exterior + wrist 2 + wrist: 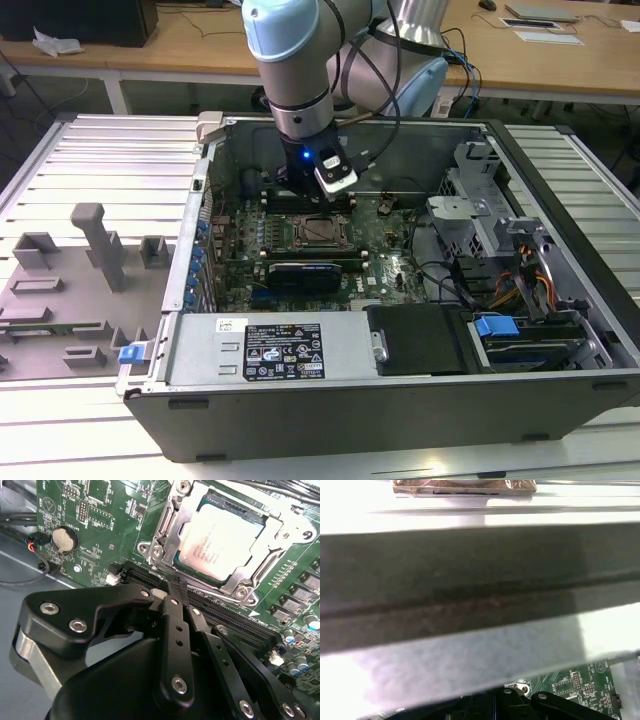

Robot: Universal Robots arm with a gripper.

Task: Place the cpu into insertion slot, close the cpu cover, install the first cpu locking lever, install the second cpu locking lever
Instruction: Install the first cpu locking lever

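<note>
The cpu (220,535), a silver-grey square chip, lies flat in the insertion slot (320,232) on the green motherboard. The cpu cover (167,527), a thin metal frame, lies down around the chip, which shows through its window. Thin metal levers run along two sides of the frame; I cannot tell whether they are latched. My gripper (175,584) is shut with nothing between its black fingers. Its tip hovers just beside the socket's edge, over the memory slots (225,615). In the exterior view the gripper (305,195) hangs inside the case, just behind the socket.
A black card (305,272) lies in front of the socket. A coin battery (65,539) sits on the board. The case wall (470,580) is close to the wrist. A power supply (270,350) and drive bays with cables (500,270) fill the case's front and right. A grey fixture plate (70,290) lies outside.
</note>
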